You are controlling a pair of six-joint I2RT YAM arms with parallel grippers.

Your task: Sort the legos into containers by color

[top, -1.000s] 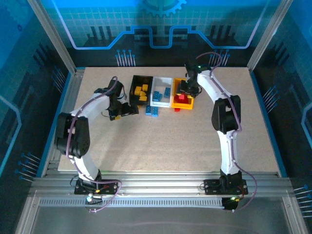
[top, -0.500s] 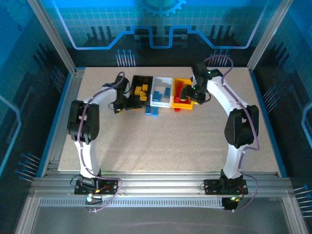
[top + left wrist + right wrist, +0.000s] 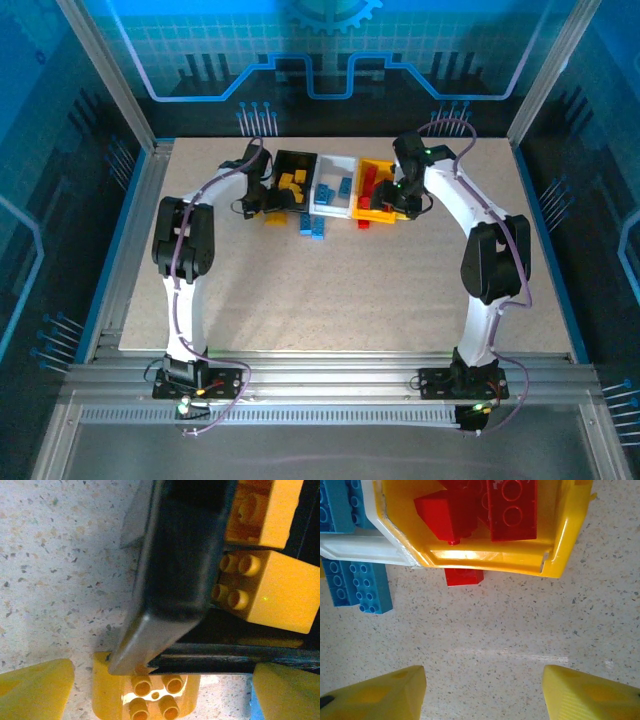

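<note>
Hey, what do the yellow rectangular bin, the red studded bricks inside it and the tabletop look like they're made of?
Yellow rectangular bin: glossy moulded plastic, judging by its thin, light-catching wall. Red studded bricks: hard, smooth plastic with crisp moulded studs. Tabletop: pale speckled surface, perhaps laminate or composite stone; faint sheen.

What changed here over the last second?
The left gripper swung across to the black bin's near corner, open over a yellow brick on the table. The right gripper rose a little and hangs at the yellow bin's front edge, part open and empty. The black and white bins shifted slightly to the right.
</note>
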